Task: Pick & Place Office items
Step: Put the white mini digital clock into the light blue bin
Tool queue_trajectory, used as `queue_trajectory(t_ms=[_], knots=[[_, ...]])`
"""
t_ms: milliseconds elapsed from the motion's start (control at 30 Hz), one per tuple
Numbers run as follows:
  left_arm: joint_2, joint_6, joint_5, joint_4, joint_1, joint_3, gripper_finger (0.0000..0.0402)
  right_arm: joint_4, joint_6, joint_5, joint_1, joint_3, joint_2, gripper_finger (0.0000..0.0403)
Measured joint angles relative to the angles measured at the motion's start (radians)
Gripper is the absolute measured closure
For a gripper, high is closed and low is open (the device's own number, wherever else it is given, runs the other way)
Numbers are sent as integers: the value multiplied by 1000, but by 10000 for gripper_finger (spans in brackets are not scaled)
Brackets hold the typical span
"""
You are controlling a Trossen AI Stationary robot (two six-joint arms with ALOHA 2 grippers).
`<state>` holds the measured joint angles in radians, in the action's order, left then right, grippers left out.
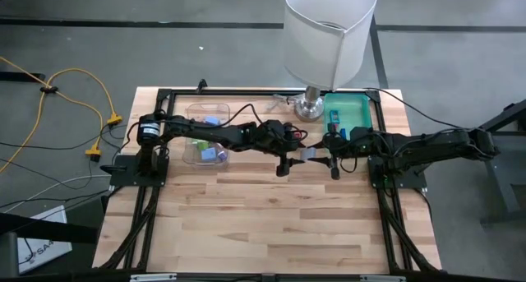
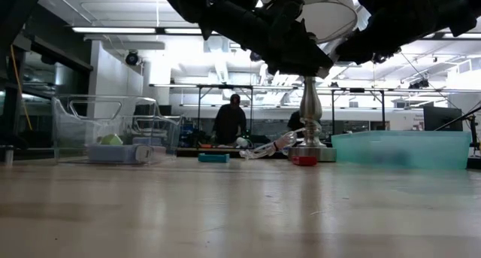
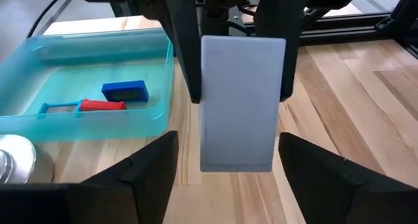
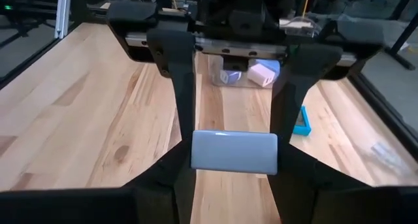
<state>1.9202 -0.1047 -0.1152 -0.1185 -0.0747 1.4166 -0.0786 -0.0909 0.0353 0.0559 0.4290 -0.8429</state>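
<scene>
The pale blue-grey block [image 3: 241, 100], a flat oblong piece, hung in the air above the middle of the surface [image 1: 271, 224], caught between the two hands where they met tip to tip. Its long axis seemed to run left to right, from one hand toward the other. The right hand [image 1: 333, 160] had it: both dark fingers [image 4: 171, 165] were pressed flat against its two long sides, closed only as far as its width allowed. The left hand [image 3: 227, 152] faced it from the left with its fingers spread wide, one on each side of the block's near end and a clear gap on either side, gripping nothing.

So the block lay directly ahead of the left hand and inside the right one. By my reckoning the piece now belonged to the right arm alone.

The teal tray [image 1: 358, 117] sat at the far right of the surface, just beyond the right hand and beside the base of the white-shaded lamp [image 1: 327, 31]. It already held a dark blue piece [image 3: 124, 91] and a red one [image 3: 102, 105]. The right arm was plainly the nearer to it, and carrying the block there would be a short swing to the far side. The clear bin [image 1: 205, 134], with a few more small pieces inside, stood on the far left under the left arm
</scene>
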Motion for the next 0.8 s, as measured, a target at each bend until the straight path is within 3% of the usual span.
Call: queue_trajectory(t_ms=[400,667,800], knots=[[0,0,-14,-13,9,0,143,120,89,-53,-2,0,9,256],[0,0,-14,-13,8,0,143,184,121,-416,-24,0,72,256],[0,0,-14,-13,8,0,143,243,191,-646,-23,0,93,256]])
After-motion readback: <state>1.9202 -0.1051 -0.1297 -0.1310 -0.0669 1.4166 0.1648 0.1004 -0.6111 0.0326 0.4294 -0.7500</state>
